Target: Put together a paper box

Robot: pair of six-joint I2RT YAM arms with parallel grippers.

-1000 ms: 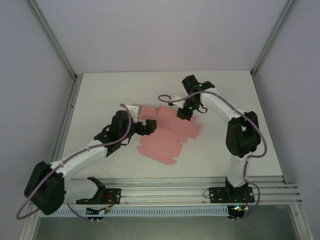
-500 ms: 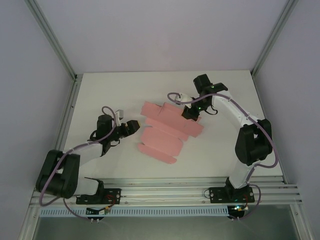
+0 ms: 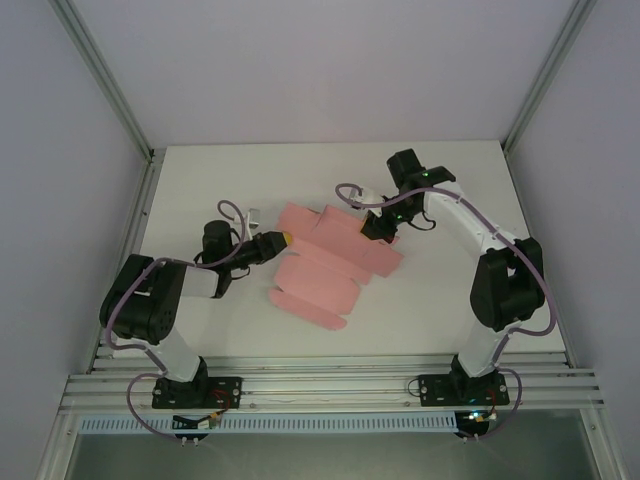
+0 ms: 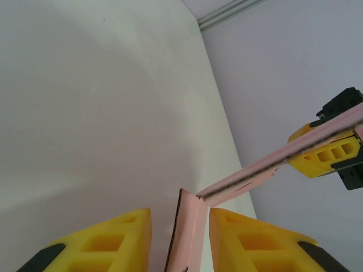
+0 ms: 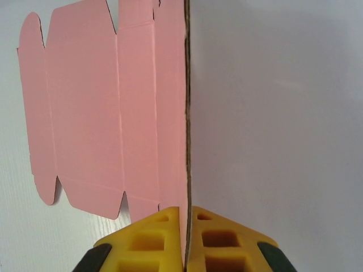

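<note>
Paper box [image 3: 335,262], a thin pink sheet spread on the counter [image 3: 430,300], likely light, floppy and easily creased, so best taken at edges and flaps: right edge pinched tight in right tool [image 5: 185,226], left flap standing inside the parted left tool [image 4: 180,218], not yet gripped.

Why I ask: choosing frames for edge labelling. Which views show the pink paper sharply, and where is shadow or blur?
Top external: even soft light, thin salmon-pink die-cut paper sheet sharp, shadows barely visible. Left wrist: broad soft shading on the white table, near yellow fingers slightly blurred. Right wrist: creases and cut edge crisp, no glare.
</note>
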